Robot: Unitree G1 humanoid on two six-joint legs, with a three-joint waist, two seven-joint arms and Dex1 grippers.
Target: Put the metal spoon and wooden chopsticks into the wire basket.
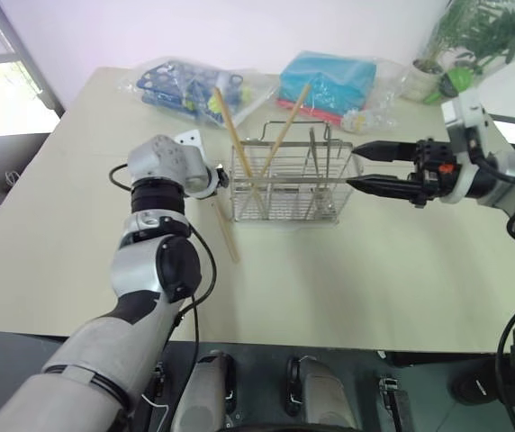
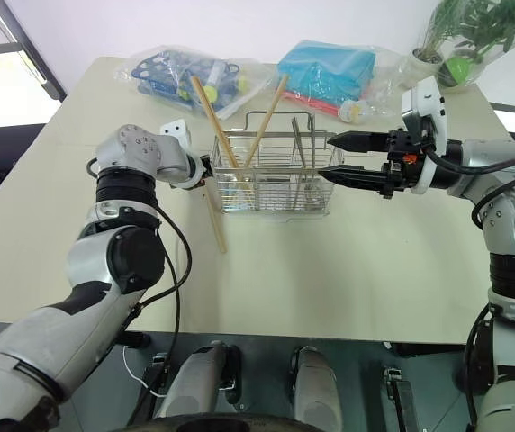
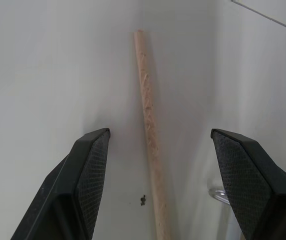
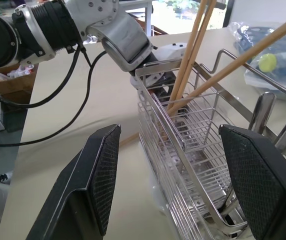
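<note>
- Left gripper (image 3: 155, 145): fingers spread apart, nothing between them; poised over the table (image 1: 347, 279) at the left end of the wire basket (image 1: 284, 184).
- Loose wooden chopstick (image 1: 228, 236): one; lies flat on the table just beside the basket's left end. In the left wrist view it lies between the left gripper's spread fingers, its long axis running with them.
- Nearer arm: the left, judged from its place right above the stick.
- Right gripper (image 1: 358, 169): fingers parted, empty; held level at the basket's right end, well apart from the loose stick.
- Wooden chopsticks in basket (image 1: 244, 153): the right wrist view shows three, leaning, tips above the rim.
- Metal spoon (image 1: 311, 171): two slim metal handles stand upright in the basket, one likely the spoon; its bowl cannot be made out.
- Wire basket: one, near the table's middle.
</note>
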